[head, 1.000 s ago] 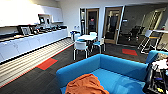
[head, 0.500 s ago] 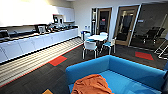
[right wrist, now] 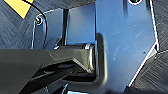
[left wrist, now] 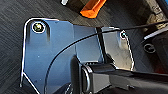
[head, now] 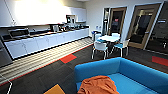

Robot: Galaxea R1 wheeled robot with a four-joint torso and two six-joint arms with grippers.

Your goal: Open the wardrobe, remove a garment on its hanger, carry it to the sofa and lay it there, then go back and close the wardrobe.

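Rust-orange hooded garment (head: 98, 85) lies crumpled on the bright blue upholstered sofa (head: 140, 72) seat. Finger state: cannot tell. Judgement: garment delivered; turn clear of the sofa arm.

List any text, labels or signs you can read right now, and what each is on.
None can be read.
The garment lies crumpled on the sofa; no lettering shows on it.
A reddish glow on the dark glass door may be a sign, but it is too blurred to read.
Items on the kitchen counter are too small and blurred to show any label.
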